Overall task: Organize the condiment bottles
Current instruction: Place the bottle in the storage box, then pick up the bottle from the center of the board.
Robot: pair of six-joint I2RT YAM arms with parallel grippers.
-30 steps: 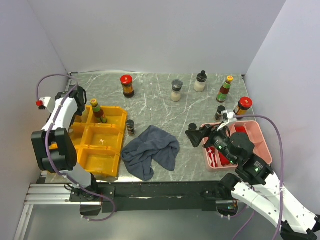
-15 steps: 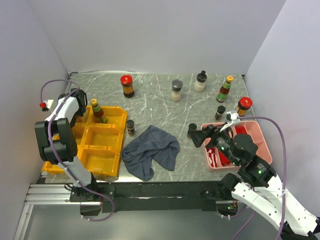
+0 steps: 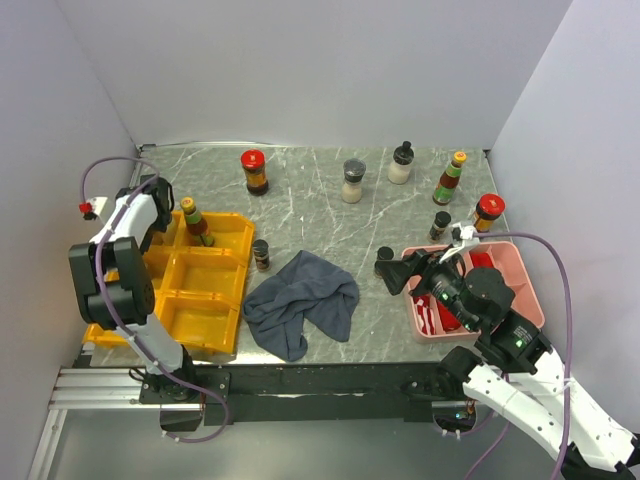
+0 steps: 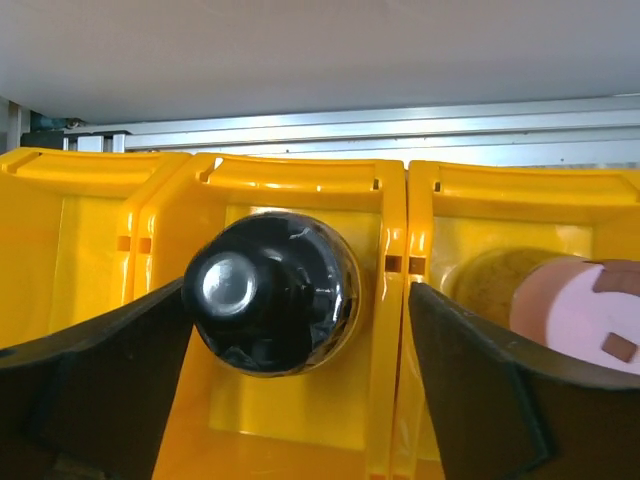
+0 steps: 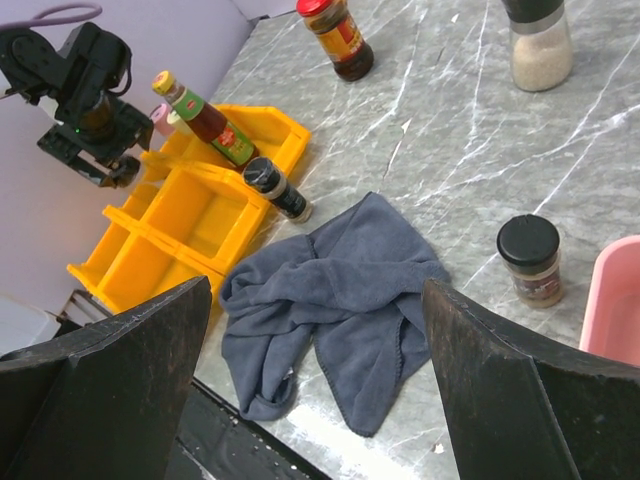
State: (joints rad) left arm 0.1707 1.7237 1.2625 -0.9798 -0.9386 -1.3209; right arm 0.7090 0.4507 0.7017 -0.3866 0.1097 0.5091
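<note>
In the left wrist view my left gripper (image 4: 298, 295) stands open around a black-capped bottle (image 4: 272, 292) upright in a compartment of the yellow tray (image 4: 300, 180); a gap shows at the right finger. A pink-capped jar (image 4: 580, 312) sits in the neighbouring compartment. From above, that gripper (image 3: 160, 215) is at the middle of the tray's left side, beside a yellow-capped sauce bottle (image 3: 196, 222). My right gripper (image 3: 392, 272) is open and holds nothing, hovering near a black-capped jar (image 3: 385, 256). Further bottles stand along the back: a red-capped jar (image 3: 254, 171), a grey-capped shaker (image 3: 353, 181) and an orange-capped sauce bottle (image 3: 451, 178).
A dark grey cloth (image 3: 302, 300) lies crumpled between the yellow tray (image 3: 200, 290) and the pink tray (image 3: 510, 262). A small dark bottle (image 3: 261, 254) stands against the yellow tray's right wall. A red-capped jar (image 3: 488, 212) and a small black one (image 3: 441, 225) stand behind the pink tray.
My left gripper's jaws have spread apart off the black-capped bottle, which stays in its compartment. The right arm edged slightly right, then held still.
</note>
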